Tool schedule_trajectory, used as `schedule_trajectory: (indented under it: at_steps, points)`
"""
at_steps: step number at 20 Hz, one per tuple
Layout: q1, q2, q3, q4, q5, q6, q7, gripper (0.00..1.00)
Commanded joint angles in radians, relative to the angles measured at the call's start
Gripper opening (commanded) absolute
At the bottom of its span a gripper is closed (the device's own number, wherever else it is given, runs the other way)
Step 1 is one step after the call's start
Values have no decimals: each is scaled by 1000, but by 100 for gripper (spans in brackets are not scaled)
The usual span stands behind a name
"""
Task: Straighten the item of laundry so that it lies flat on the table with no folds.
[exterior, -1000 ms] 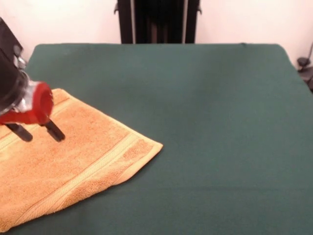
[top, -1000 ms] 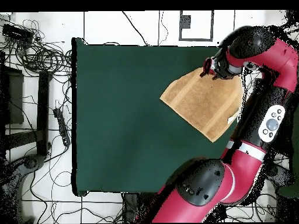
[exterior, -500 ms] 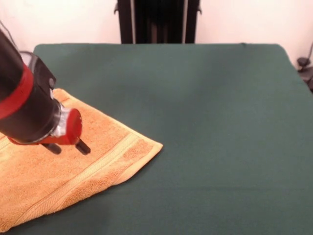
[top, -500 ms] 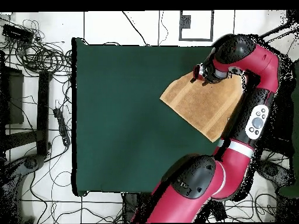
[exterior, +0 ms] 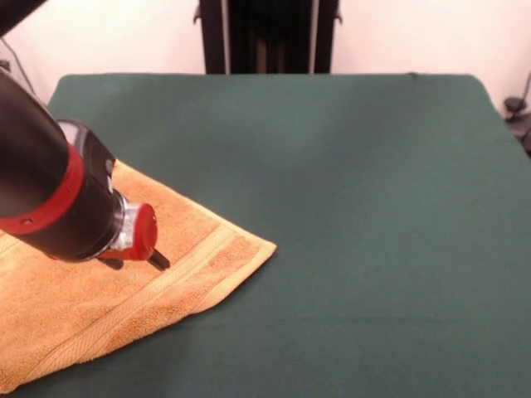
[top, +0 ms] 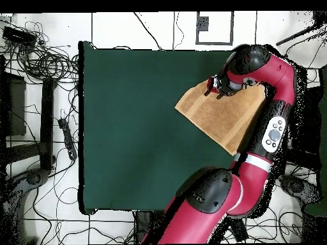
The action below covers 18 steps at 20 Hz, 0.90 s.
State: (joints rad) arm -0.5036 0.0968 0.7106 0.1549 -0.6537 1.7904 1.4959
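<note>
- Front view is showing you the towel (exterior: 108, 290) lying on the table (exterior: 373, 207) at the picture's left side, with 1 corner pointing toward the table's middle and its left and lower parts running out of frame.
- You are seeing 1 ribbed band crossing the towel just behind that corner; the cloth on view is lying in a single flat layer, and no turned-over fold is showing.
- Your gripper (exterior: 148, 255) is hanging low over the towel — its red collar and black wrist are filling the left side of the picture, tilted down toward the cloth.
- You are getting 2 dark fingertips (exterior: 158, 261) peeking out below the collar, close above the pile; whether they are touching the cloth cannot be told.
- Opening of the gripper: you can tell from the overhead view that it is open, since the fingertips are spread apart.
- Overhead view is giving you the towel (top: 220, 115) as a slanted rectangle at the table's (top: 128, 127) upper right, with its right part passing under the arm (top: 271, 127).
- There the gripper (top: 212, 89) is sitting over the towel's top corner, near the table's upper edge.
- You are also looking at loose cables (top: 38, 60) lying on the floor to the left of the table — well apart from the towel.
</note>
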Motion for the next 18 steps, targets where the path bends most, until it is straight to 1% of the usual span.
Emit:
schedule_trajectory:
  at_steps: [1,6,9,12,15,18]
  points:
    - [60,31,-12,116,-40,-110,253,100]
    - [67,51,-43,127,-32,-162,264,100]
    - [82,45,-100,159,-12,-207,278,100]
    - [92,17,-182,243,47,-297,314,100]
    - [91,-45,-268,385,107,-430,339,100]
    - [89,-102,-324,506,127,-574,366,100]
